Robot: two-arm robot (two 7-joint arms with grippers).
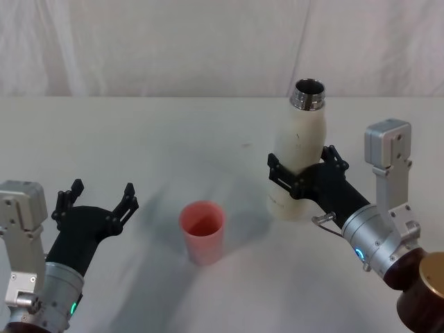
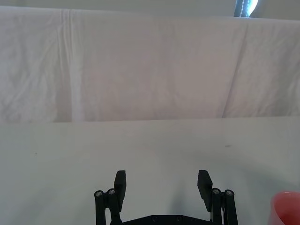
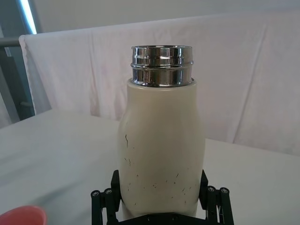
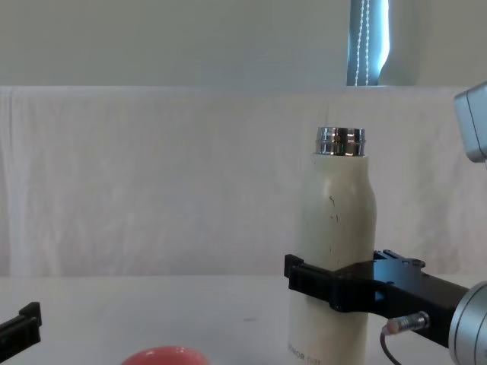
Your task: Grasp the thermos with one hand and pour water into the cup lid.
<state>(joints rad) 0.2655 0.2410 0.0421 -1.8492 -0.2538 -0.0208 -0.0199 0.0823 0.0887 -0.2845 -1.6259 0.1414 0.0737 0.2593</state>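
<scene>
clamping the thermos [image 1: 298, 149] upright, right end effector [image 1: 304, 173], cup lid [image 4: 161, 356] rim cropped, left end effector [image 1: 97, 200] wide

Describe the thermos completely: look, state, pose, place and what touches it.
The thermos is a tall cream-white bottle with a shiny ringed steel neck, uncapped, its body flecked with small dark marks and grey print near its base. It stands upright to the right of the pink cup lid, and the right claw clasps its lower body.
</scene>
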